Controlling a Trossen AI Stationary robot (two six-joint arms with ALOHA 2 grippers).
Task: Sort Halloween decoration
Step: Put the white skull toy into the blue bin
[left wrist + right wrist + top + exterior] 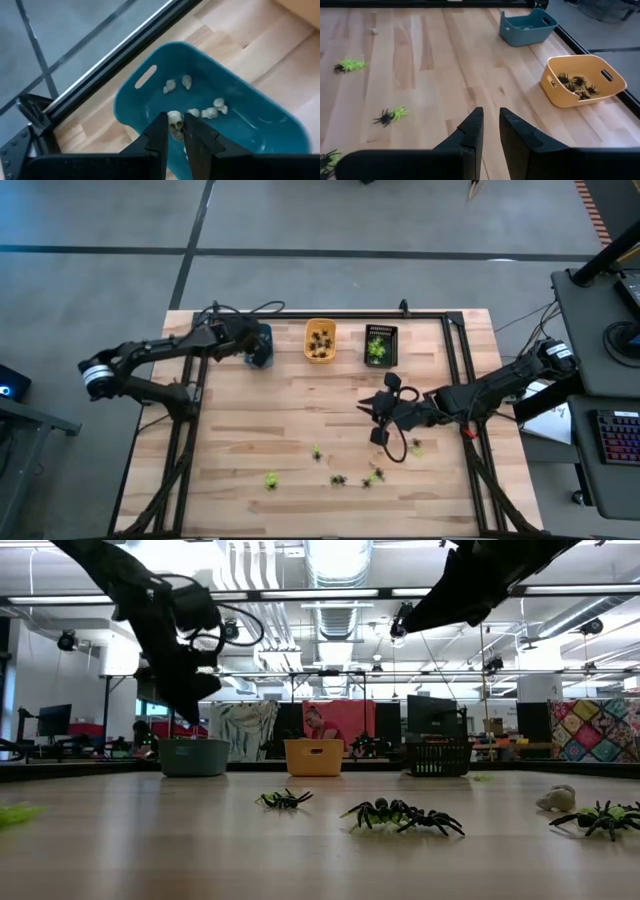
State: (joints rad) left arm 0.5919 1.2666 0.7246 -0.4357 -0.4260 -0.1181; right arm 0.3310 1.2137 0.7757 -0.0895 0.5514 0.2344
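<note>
One pale skull (175,123) sits pinched between left claw (175,136) fingers.

the pale butcher-block wooden table top (270,440) looks smooth with a satin sheen, its planks streaked in grain. the teal rectangular plastic tray (235,115) at 11 o'clock is smooth and faintly glossy; the orange plastic tray (582,82) at 12 o'clock looks matt. small whitish skull figures (175,120) seem hard plastic. the black frame rails (455,360) look like matt metal. the dark gripper fingers (470,135) appear matt plastic
</note>
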